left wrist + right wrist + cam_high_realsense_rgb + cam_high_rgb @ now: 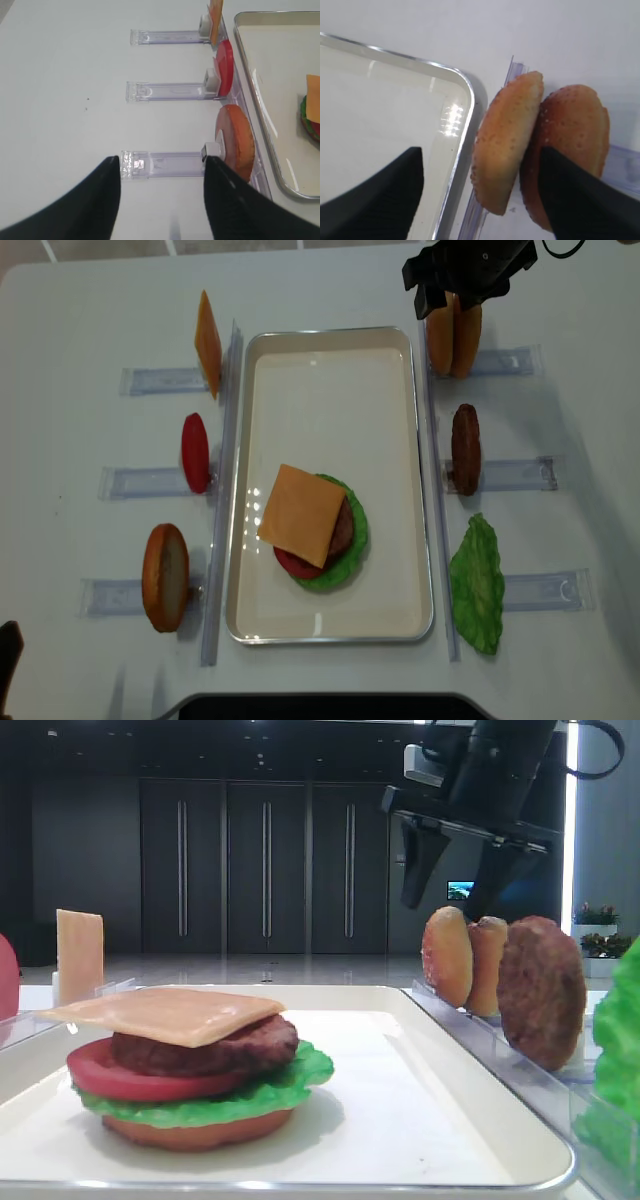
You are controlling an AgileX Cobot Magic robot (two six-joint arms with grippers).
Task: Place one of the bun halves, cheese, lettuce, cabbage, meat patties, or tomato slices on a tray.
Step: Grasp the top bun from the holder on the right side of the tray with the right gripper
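Two speckled bun halves [438,338] [466,338] stand on edge in a clear holder right of the white tray [330,390]. My right gripper [455,280] hangs just above them, open. In the right wrist view the nearer bun half [507,140] lies between the fingers of the right gripper [480,150], untouched, and the right finger [580,195] covers part of the farther one [572,125]. On the tray a stack shows cheese [300,515] over patty, tomato, lettuce [352,540] and a bun base [195,1132]. My left gripper [162,162] is open to the left of a holder near an orange bun [235,140].
Left of the tray, clear holders carry an upright cheese slice [207,345], a tomato slice [195,452] and a bun [165,575]. On the right stand a meat patty [464,448] and a lettuce leaf [477,585]. A clear rail [428,440] runs along the tray's right side.
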